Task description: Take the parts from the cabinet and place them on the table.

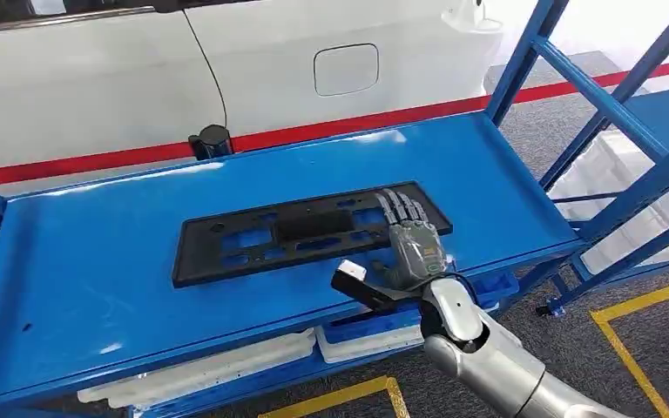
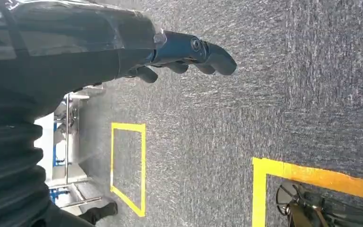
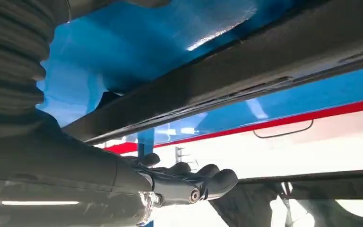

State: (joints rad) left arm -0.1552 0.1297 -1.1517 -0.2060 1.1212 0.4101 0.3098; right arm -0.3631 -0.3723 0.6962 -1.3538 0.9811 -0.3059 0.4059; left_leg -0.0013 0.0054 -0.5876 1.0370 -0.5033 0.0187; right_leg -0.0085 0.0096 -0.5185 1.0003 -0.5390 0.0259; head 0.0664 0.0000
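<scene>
A long, flat black plastic frame (image 1: 305, 233), pierced with rectangular cut-outs and looking much like a licence-plate holder, lies flat on the top of the blue bench (image 1: 96, 279), roughly in the middle and slightly skewed to the bench's edges. The right hand (image 1: 408, 239) rests on the frame's right end with its fingers (image 1: 398, 207) stretched out flat over the top face; nothing is wrapped around the part, so the hand looks released rather than grasping, though whether the thumb hooks the near edge cannot be told. In the right wrist view the frame shows as a dark thin bar crossing above the blue surface, with the hand's dark fingers (image 3: 203, 182) uncurled below it.

The left hand (image 2: 189, 56) hangs at the robot's side over grey carpet with yellow floor tape (image 2: 127, 165), its fingers stretched out nearly straight and holding nothing.

The part is probably light and fairly stiff, but long and thin enough to flex or tip if lifted by one end. Its smooth plastic may slide on the glossy paint. The best hold is likely a pinch over a long edge near the middle, or through a cut-out.
</scene>
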